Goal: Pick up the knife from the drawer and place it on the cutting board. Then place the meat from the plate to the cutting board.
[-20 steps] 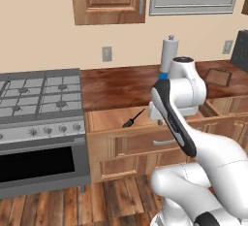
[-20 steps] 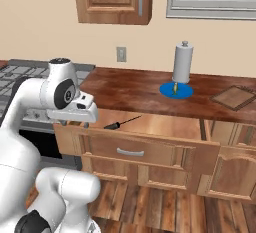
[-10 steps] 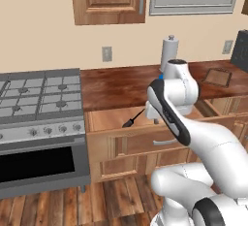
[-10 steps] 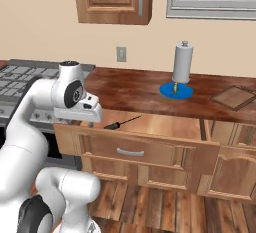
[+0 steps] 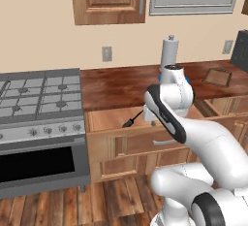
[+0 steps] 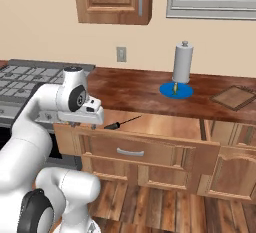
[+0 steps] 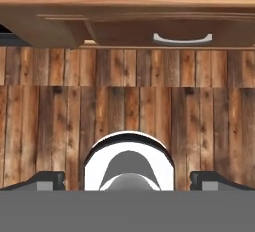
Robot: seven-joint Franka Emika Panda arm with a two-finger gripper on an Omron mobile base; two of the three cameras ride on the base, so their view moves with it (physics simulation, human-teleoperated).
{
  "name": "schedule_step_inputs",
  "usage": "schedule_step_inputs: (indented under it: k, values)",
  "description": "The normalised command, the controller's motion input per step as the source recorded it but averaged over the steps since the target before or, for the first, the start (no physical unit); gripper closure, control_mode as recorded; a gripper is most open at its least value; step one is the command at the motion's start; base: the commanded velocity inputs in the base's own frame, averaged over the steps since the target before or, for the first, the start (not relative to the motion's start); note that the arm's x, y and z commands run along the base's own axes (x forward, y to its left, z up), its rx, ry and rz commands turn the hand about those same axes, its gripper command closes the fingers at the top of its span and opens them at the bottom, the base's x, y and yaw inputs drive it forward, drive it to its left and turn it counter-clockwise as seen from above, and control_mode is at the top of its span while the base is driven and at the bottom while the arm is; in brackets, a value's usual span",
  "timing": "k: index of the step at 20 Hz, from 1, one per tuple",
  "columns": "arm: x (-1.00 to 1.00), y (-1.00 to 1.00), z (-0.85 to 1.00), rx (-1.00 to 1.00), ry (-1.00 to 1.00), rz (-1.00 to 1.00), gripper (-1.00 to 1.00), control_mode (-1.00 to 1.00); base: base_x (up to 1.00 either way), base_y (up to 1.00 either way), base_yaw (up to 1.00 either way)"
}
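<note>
The drawer (image 6: pixel 165 125) stands pulled out below the counter, and the knife (image 6: pixel 120 123) lies on its pale floor near the left end, black handle toward the front. My gripper (image 6: pixel 75 123) hangs open in front of the drawer, pointing down, with nothing between its fingers. In the hand view the gripper (image 7: pixel 128 181) faces the floor, with the drawer front (image 7: pixel 129 27) and its silver handle (image 7: pixel 183 39) at the top. The knife (image 5: pixel 133 119) also lies just left of my arm. The blue plate (image 6: pixel 176 90) carries the meat (image 6: pixel 175 88). The cutting board (image 6: pixel 233 97) lies at the counter's right end.
A paper-towel roll (image 6: pixel 183 62) stands right behind the plate. The gas stove (image 5: pixel 38 94) with its oven adjoins the drawer's left side. Wall cabinets hang above the counter. Wooden floor planks (image 7: pixel 149 101) lie below the hand.
My hand has shifted a little toward the drawer and down. The jaws stay wide open and the knife has not moved.
</note>
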Motion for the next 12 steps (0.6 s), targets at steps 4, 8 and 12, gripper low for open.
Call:
schedule_step_inputs:
  k: [4, 8, 12]
  values:
    - [0.20, 0.00, -0.23, 0.00, -0.05, 0.00, -1.00, -1.00, 0.00, 0.00, 0.00]
    - [0.24, 0.00, -0.08, 0.00, -0.09, 0.00, -1.00, -1.00, 0.00, 0.00, 0.00]
    - [0.27, 0.00, -0.08, 0.00, -0.10, 0.00, -1.00, -1.00, 0.00, 0.00, 0.00]
